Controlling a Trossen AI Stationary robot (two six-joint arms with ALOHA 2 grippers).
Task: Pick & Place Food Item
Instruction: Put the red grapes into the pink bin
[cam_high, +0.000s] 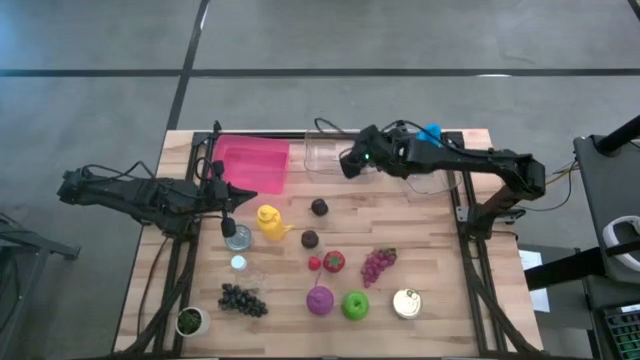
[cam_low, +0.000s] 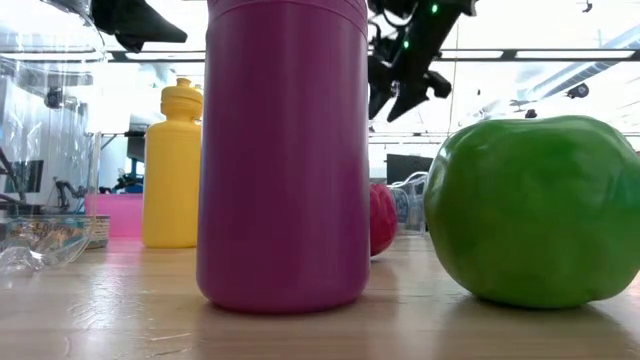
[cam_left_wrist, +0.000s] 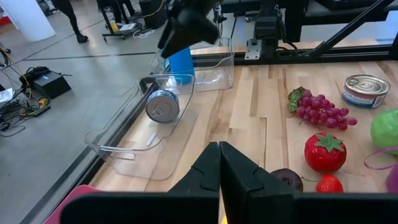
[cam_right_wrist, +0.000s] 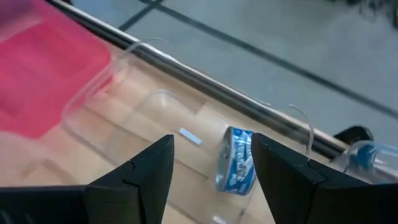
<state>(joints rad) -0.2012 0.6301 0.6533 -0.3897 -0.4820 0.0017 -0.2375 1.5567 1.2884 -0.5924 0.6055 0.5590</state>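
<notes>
A blue-labelled can (cam_right_wrist: 236, 168) lies on its side on the floor of a clear bin (cam_high: 325, 155) at the table's far edge; the left wrist view also shows the can (cam_left_wrist: 163, 106). My right gripper (cam_right_wrist: 211, 146) hangs open above this bin (cam_right_wrist: 124, 56), with nothing between its fingers. From above, the right gripper (cam_high: 347, 163) sits over the bin's right part. My left gripper (cam_high: 250, 190) waits shut at the table's left, level and clear of everything, near the pink bin.
A pink bin (cam_high: 255, 162) stands left of the clear one, and a second clear bin with a blue thing (cam_high: 432, 132) to its right. On the table: yellow bottle (cam_high: 268, 220), purple bottle (cam_high: 319, 300), green apple (cam_high: 355, 305), grapes (cam_high: 378, 264), tin (cam_high: 406, 303), tomato (cam_high: 333, 261).
</notes>
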